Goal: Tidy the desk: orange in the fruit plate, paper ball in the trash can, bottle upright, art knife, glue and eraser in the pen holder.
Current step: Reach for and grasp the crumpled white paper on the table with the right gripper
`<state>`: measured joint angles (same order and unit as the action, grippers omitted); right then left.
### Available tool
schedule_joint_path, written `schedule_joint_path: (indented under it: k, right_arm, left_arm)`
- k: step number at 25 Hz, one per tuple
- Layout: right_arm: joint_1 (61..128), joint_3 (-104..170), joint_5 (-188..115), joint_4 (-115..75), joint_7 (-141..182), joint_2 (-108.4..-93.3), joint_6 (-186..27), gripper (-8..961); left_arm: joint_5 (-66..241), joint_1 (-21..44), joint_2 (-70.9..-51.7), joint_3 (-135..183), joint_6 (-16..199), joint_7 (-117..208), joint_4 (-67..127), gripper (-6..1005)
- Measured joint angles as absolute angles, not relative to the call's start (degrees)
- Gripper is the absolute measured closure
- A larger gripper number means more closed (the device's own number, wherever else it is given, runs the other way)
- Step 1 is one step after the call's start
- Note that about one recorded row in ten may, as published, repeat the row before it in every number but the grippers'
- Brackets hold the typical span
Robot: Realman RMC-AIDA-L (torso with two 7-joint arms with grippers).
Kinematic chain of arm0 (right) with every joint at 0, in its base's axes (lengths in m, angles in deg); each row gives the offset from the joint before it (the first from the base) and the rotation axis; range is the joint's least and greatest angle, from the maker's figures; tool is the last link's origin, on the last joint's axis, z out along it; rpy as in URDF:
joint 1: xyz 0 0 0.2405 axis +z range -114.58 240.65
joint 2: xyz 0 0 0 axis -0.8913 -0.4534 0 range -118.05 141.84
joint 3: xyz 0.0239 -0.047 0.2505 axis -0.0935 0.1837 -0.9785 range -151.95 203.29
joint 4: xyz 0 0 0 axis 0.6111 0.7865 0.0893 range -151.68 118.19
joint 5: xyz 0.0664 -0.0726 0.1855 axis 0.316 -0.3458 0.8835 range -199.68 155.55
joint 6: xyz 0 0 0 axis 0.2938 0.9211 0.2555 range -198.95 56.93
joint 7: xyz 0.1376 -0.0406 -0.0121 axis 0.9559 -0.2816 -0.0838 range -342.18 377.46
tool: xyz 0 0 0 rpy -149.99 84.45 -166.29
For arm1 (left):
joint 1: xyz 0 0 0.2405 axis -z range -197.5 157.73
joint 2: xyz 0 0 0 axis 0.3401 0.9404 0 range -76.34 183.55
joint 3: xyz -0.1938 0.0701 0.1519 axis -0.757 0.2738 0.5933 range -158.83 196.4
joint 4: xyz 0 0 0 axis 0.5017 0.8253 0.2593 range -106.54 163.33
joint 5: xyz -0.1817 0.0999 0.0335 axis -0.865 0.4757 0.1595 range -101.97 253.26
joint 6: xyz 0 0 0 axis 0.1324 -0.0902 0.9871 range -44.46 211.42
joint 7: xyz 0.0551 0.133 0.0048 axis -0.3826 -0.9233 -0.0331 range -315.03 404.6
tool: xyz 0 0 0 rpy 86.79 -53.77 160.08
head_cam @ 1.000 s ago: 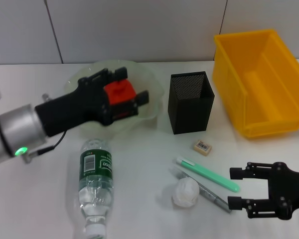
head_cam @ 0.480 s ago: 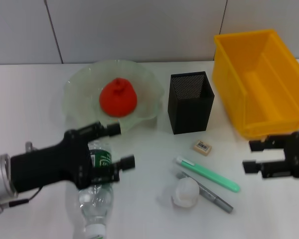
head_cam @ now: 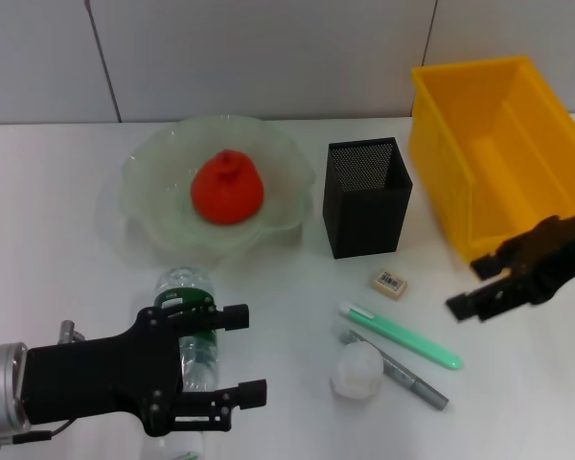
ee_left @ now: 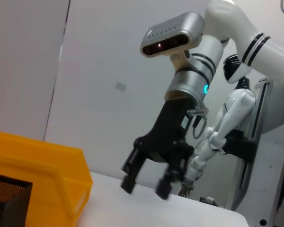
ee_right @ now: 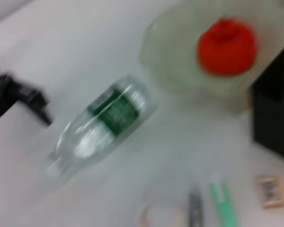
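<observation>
The orange sits in the middle of the fruit plate, so that part of the task looks done, and nothing else is. The paper ball lies on the white desk well apart from the yellow trash can, which shows nothing inside. The pen holder stands upright between plate and bin. The eraser lies just in front of it, and two long tools lie beyond that: a green-bodied one and a grey one, presumably the art knife and the glue, though which is which cannot be told. Both run roughly parallel, slanting from near the eraser toward the robot's right and the near edge, and the grey one touches the paper ball. The bottle lies on its side; its long axis runs from the plate toward the robot, base toward the plate, and its cap end shows on the near side of the arm. The left gripper hovers over the bottle's middle with its fingers spread wide, both reaching past the right side of the body, holding nothing. The right gripper hangs near the front corner of the trash can, open and empty. Judging by this, righting the bottle is the step in hand.
</observation>
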<state>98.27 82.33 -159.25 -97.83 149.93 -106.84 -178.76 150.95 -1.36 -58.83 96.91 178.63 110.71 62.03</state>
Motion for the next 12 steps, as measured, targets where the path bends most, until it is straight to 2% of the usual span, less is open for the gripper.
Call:
schedule_joint_path:
  k: [6,12]
  right_arm:
    - [101.8,92.0,-163.3,-95.9,153.6,-107.15,-177.9,280]
    - [108.3,99.9,-165.6,-88.1,157.3,-107.32,-174.3,282]
  left_arm:
    - [151.5,-1.0,-58.69,95.5,178.9,111.7,61.1,135]
    - [151.6,-1.0,-59.19,94.7,179.2,111.7,61.1,136]
